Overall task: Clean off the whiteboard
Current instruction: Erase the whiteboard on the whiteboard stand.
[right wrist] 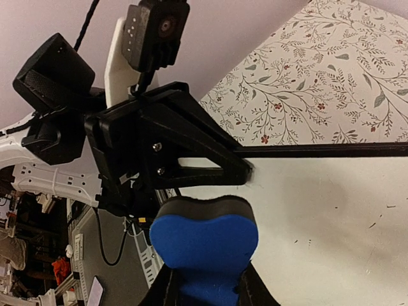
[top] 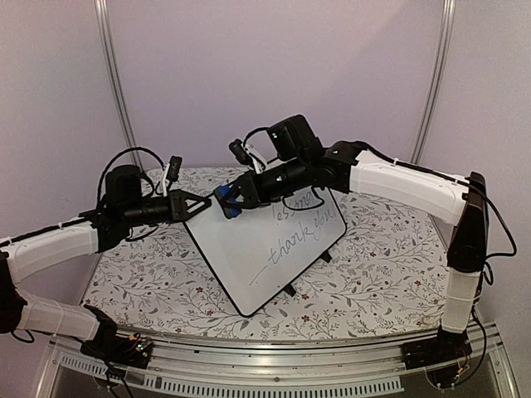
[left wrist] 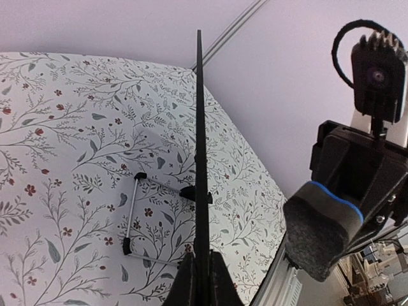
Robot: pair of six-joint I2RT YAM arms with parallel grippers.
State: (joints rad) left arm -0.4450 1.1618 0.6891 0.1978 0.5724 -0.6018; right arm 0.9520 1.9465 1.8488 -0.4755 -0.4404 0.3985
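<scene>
Clamping whiteboard edge, left hand, eraser in right hand just beside

The left arm and the right arm are built of smooth white links joined by bulky black motor housings, and each rises from a low black base with exposed wiring. Loose black cables loop over the wrists, where a small black camera sits on a white bracket. The left tool has black, triangular, open-framed fingers fixed with small silver screws; the right tool is black too.
</scene>
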